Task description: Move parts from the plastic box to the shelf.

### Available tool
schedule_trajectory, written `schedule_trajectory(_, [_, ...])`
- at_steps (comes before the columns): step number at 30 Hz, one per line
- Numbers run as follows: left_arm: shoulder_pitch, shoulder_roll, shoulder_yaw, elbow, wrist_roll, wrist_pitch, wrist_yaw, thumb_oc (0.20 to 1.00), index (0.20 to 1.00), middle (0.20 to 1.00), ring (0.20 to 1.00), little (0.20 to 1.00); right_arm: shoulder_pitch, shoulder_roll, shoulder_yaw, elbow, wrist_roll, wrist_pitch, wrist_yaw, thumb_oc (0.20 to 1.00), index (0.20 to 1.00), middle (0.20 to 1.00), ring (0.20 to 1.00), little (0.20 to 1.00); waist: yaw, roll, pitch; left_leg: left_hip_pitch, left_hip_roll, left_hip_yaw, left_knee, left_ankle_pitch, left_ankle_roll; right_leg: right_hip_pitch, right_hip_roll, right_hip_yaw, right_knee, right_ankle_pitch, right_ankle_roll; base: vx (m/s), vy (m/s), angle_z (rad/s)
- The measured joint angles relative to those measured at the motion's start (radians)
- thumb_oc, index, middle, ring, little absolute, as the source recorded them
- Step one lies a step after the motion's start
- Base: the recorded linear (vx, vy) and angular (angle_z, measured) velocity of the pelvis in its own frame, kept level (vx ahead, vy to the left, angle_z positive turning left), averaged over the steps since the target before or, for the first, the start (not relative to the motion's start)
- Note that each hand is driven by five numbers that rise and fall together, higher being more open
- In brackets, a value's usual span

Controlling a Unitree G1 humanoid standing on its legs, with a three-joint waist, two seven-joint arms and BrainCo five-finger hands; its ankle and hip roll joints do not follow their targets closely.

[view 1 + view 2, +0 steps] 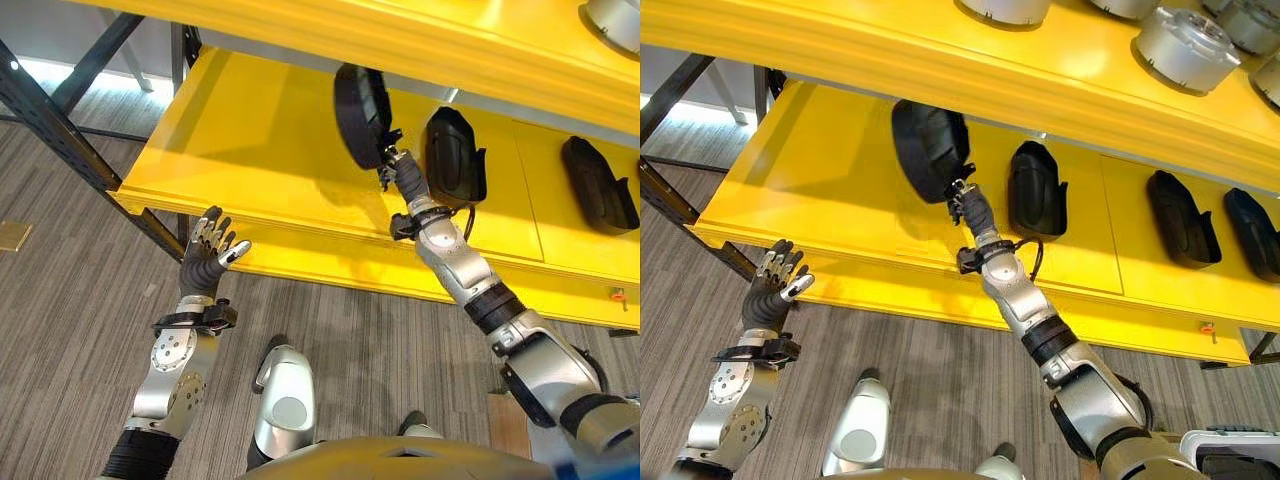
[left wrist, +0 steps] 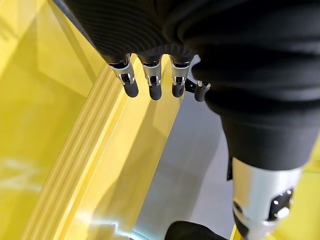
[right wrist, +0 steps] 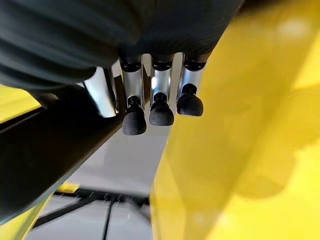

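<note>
1. Part: black moulded shell, upper centre of both eye views. It is held up on edge over the yellow shelf, just under the tier above, and appears not yet set down. Judged mid-placement: carried upright so it clears the upper tier before being laid flat.

2. Right robot hand: centre of the eye views, at the end of an arm reaching up from the lower right. Its fingers close on the lower edge of the part. In its wrist view the dark-tipped fingers curl beside a black surface, which I take to be the part.

3. Left robot hand: lower left of the eye views, just off the shelf's front lip. Fingers relaxed and spread, holding nothing. Its wrist view shows the fingertips free above the lip. Likely idle, kept clear of the working arm.

4. Placed parts: one black shell lies flat just right of the held part; two more sit further right, close together. They form a row, so the bare spot left of them is probably the next slot.

5. Upper tier: yellow, top of frame, bearing round silver parts.

6. Floor: grey, lower left.
</note>
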Motion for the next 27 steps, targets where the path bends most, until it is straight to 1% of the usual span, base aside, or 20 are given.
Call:
schedule_trajectory(3, [-0.009,0.007,-0.015,0.0,-0.001,-0.005,-0.001,1.0,1.0,1.0,1.0,1.0,-0.075,-0.03,-0.008,0.072,-0.033,0.001,-0.013,0.2,0.2,0.2,0.2,0.2,0.001,0.004,0.01,-0.02,-0.002,-0.003,0.007,0.001,0.0,-0.015,0.0,-0.001,0.0,0.001,0.0,-0.04,0.001,0.03])
schedule_trajectory(5, [-0.018,0.029,-0.033,0.0,-0.002,-0.006,-0.002,1.0,1.0,1.0,1.0,1.0,-0.151,-0.064,0.006,0.132,-0.072,0.009,-0.016,0.2,0.2,0.2,0.2,0.2,0.006,0.013,0.047,-0.027,-0.003,-0.007,0.02,0.001,0.0,-0.014,0.001,-0.002,0.002,0.01,0.013,-0.05,0.001,0.03])
schedule_trajectory(6, [-0.018,0.035,-0.034,0.0,-0.003,-0.006,-0.005,1.0,1.0,1.0,1.0,1.0,-0.171,-0.077,0.0,0.137,-0.082,0.011,-0.019,0.2,0.2,0.2,0.2,0.2,0.017,0.019,0.059,-0.034,-0.004,-0.008,0.023,0.001,-0.001,-0.019,0.001,-0.003,0.003,0.01,0.012,-0.04,0.005,0.04])
schedule_trajectory(7, [-0.02,0.035,-0.037,-0.001,-0.005,-0.006,-0.007,1.0,1.0,1.0,1.0,1.0,-0.188,-0.087,0.002,0.153,-0.091,0.012,-0.019,0.2,0.2,0.2,0.2,0.2,0.017,0.024,0.063,-0.043,-0.004,-0.012,0.03,0.001,-0.001,-0.022,0.002,-0.005,0.003,0.01,0.012,-0.05,0.009,0.06])
schedule_trajectory(8, [-0.022,0.036,-0.037,-0.001,-0.006,-0.006,-0.014,1.0,1.0,1.0,1.0,1.0,-0.201,-0.097,0.001,0.17,-0.103,0.015,-0.02,0.2,0.2,0.2,0.2,0.2,0.027,0.029,0.068,-0.053,-0.006,-0.014,0.032,0.002,-0.003,-0.029,0.002,-0.006,0.003,0.012,0.011,-0.05,0.009,0.06])
schedule_trajectory(9, [-0.024,0.039,-0.038,-0.001,-0.007,-0.007,-0.015,1.0,1.0,1.0,1.0,1.0,-0.214,-0.1,0.002,0.189,-0.112,0.015,-0.02,0.2,0.2,0.2,0.2,0.2,0.029,0.032,0.071,-0.059,-0.007,-0.015,0.035,0.002,-0.003,-0.034,0.002,-0.008,0.005,0.012,0.012,-0.06,0.015,0.07])
schedule_trajectory(11, [-0.038,0.043,-0.04,-0.001,-0.008,-0.007,-0.015,1.0,1.0,1.0,1.0,1.0,-0.261,-0.103,0.006,0.223,-0.116,0.023,-0.023,0.2,0.2,0.2,0.2,0.2,0.029,0.048,0.103,-0.066,-0.009,-0.023,0.046,0.001,-0.002,-0.034,0.002,-0.013,0.012,0.013,0.013,-0.04,0.012,0.08])
schedule_trajectory(12, [-0.044,0.046,-0.044,-0.001,-0.008,-0.007,-0.015,1.0,1.0,1.0,1.0,1.0,-0.273,-0.103,0.012,0.229,-0.116,0.023,-0.023,0.2,0.2,0.2,0.2,0.2,0.028,0.051,0.105,-0.076,-0.01,-0.027,0.05,0.001,-0.002,-0.039,0.002,-0.018,0.013,0.013,0.013,-0.04,0.013,0.08])
schedule_trajectory(16, [-0.092,0.054,-0.056,-0.001,-0.008,-0.011,-0.015,1.0,1.0,1.0,1.0,1.0,-0.315,-0.1,0.024,0.235,-0.116,0.025,-0.02,0.2,0.2,0.2,0.2,0.2,0.032,0.053,0.128,-0.097,-0.013,-0.029,0.062,0.0,0.001,-0.057,0.0,-0.018,0.021,0.019,0.014,-0.01,0.003,0.02])
schedule_trajectory(18, [-0.094,0.07,-0.062,-0.001,-0.008,-0.017,-0.015,1.0,1.0,1.0,1.0,1.0,-0.35,-0.1,0.047,0.239,-0.118,0.025,-0.021,0.2,0.2,0.2,0.2,0.2,0.03,0.054,0.129,-0.1,-0.013,-0.03,0.064,-0.001,0.002,-0.06,0.0,-0.018,0.021,0.018,0.014,0.0,0.0,0.0])
schedule_trajectory(23, [-0.099,0.071,-0.078,-0.002,-0.008,-0.026,-0.015,1.0,1.0,1.0,1.0,1.0,-0.413,-0.101,0.05,0.265,-0.159,0.02,-0.02,0.2,0.2,0.2,0.2,0.2,0.033,0.055,0.13,-0.129,-0.025,-0.04,0.079,-0.002,0.004,-0.072,-0.004,-0.027,0.022,0.017,0.011,-0.02,0.006,0.06])
schedule_trajectory(27, [-0.099,0.072,-0.078,-0.002,-0.009,-0.028,-0.015,1.0,1.0,1.0,1.0,1.0,-0.438,-0.1,0.084,0.335,-0.195,0.019,-0.015,0.2,0.2,0.2,0.2,0.2,0.038,0.056,0.13,-0.151,-0.034,-0.05,0.09,-0.004,0.006,-0.082,-0.008,-0.034,0.029,0.016,0.01,0.0,0.003,0.09])
